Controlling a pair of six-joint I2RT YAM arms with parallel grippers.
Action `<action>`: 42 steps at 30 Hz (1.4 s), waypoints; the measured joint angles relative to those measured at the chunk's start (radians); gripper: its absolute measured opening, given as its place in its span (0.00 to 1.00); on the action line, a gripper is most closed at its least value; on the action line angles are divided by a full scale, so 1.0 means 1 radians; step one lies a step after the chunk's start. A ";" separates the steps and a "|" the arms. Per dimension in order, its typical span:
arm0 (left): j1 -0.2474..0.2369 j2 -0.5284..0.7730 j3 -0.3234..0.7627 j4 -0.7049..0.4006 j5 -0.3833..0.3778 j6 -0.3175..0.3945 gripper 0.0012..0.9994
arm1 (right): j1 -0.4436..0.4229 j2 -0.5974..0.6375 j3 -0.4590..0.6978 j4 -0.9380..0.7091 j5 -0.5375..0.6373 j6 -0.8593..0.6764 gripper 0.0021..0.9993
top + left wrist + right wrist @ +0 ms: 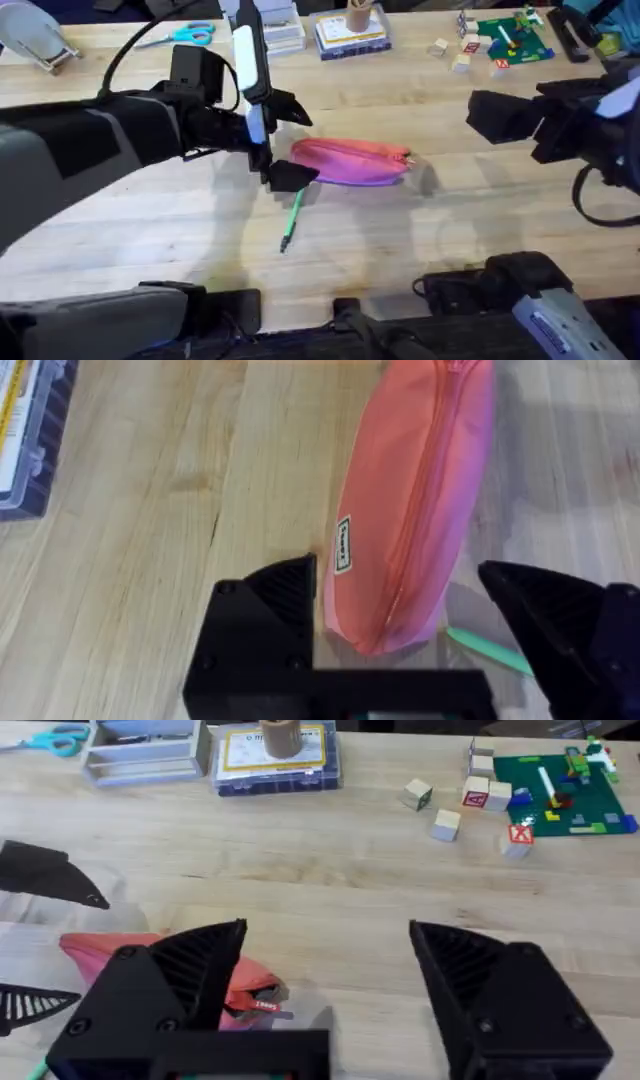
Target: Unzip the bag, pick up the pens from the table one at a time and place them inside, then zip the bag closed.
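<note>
The pink bag (352, 162) is laid flat in the middle of the desk (150, 240), and its zipper is seen shut. The green pen (291, 222) is laid on the desk just beside the bag's left end. The left end effector (283, 143) is held wide open around that end of the bag, with one finger on each side. The right end effector (320, 985) is held wide open too, above the desk near the bag's other end, with nothing in it.

The left tool (283, 145) doesn't hide the bag's (352, 162) near end.
</note>
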 joint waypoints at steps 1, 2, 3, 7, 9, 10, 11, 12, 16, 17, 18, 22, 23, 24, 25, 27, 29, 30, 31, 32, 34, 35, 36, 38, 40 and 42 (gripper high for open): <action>0.000 0.000 0.000 0.000 -0.002 0.000 0.99 | 0.000 0.000 0.000 0.000 0.000 0.000 1.00; 0.000 0.000 0.000 0.000 -0.006 0.000 0.99 | 0.000 0.000 0.000 0.000 0.000 0.000 1.00; 0.000 0.000 0.000 -0.001 -0.009 0.000 0.99 | 0.000 0.000 0.000 0.000 0.000 0.000 1.00; 0.000 0.000 0.000 -0.026 -0.030 0.000 0.99 | 0.000 0.000 0.000 0.000 0.000 0.000 1.00; 0.000 0.000 0.000 -0.028 -0.035 -0.002 0.98 | 0.000 0.000 0.000 0.000 0.000 0.000 1.00; 0.000 0.000 0.000 -0.025 -0.034 0.000 0.89 | 0.000 0.000 0.000 0.000 0.000 0.000 1.00; 0.000 0.000 0.000 -0.019 -0.032 0.000 0.74 | 0.000 0.000 0.000 0.000 0.000 0.000 1.00; 0.000 0.000 0.000 -0.015 -0.029 0.000 0.58 | 0.000 0.000 0.000 0.000 0.000 0.000 1.00; 0.000 0.000 0.001 -0.014 -0.029 0.005 0.12 | 0.000 0.000 0.000 0.000 0.000 0.000 1.00; -0.001 0.000 0.001 -0.015 -0.031 0.008 0.06 | 0.000 0.000 0.000 0.000 0.000 0.000 1.00; -0.002 0.000 0.001 -0.015 -0.033 0.005 0.05 | 0.000 0.000 0.000 0.000 0.000 0.000 1.00; -0.003 0.000 0.001 -0.015 -0.034 0.004 0.04 | 0.000 0.000 0.001 -0.039 0.000 0.000 1.00; -0.003 0.000 0.001 -0.015 -0.034 0.004 0.04 | 0.000 0.001 0.001 -0.056 0.000 0.000 1.00; -0.003 0.000 0.001 -0.015 -0.034 0.004 0.04 | 0.000 0.027 0.002 -0.103 0.000 0.000 1.00; -0.003 0.000 0.001 -0.015 -0.034 0.004 0.04 | 0.000 0.043 0.002 -0.120 0.000 0.004 1.00; -0.003 0.000 0.001 -0.015 -0.034 0.004 0.04 | 0.000 0.081 0.001 -0.139 -0.001 0.022 1.00; -0.003 0.000 0.001 -0.015 -0.034 0.004 0.04 | -0.001 0.121 0.002 -0.138 -0.021 0.044 1.00; -0.003 0.000 0.001 -0.015 -0.034 0.004 0.04 | -0.004 0.138 0.002 -0.138 -0.036 0.052 1.00; -0.003 0.000 0.001 -0.015 -0.034 0.004 0.04 | -0.009 0.159 0.002 -0.138 -0.061 0.059 1.00; -0.003 0.000 0.001 -0.015 -0.034 0.004 0.04 | -0.017 0.178 0.002 -0.138 -0.084 0.063 1.00; -0.003 0.000 0.001 -0.015 -0.034 0.004 0.04 | -0.044 0.223 0.002 -0.137 -0.144 0.071 1.00; -0.003 0.000 0.001 -0.015 -0.034 0.004 0.04 | -0.061 0.246 0.002 -0.137 -0.177 0.075 1.00; -0.003 0.000 0.001 -0.015 -0.034 0.004 0.04 | -0.082 0.271 0.002 -0.137 -0.214 0.076 1.00; -0.003 0.000 0.001 -0.015 -0.034 0.004 0.04 | -0.128 0.317 0.002 -0.138 -0.288 0.080 1.00; -0.003 0.000 0.001 -0.016 -0.034 0.004 0.04 | -0.182 0.363 0.002 -0.138 -0.374 0.083 1.00; -0.003 0.000 0.001 -0.016 -0.034 0.004 0.04 | -0.231 0.402 0.002 -0.138 -0.453 0.083 1.00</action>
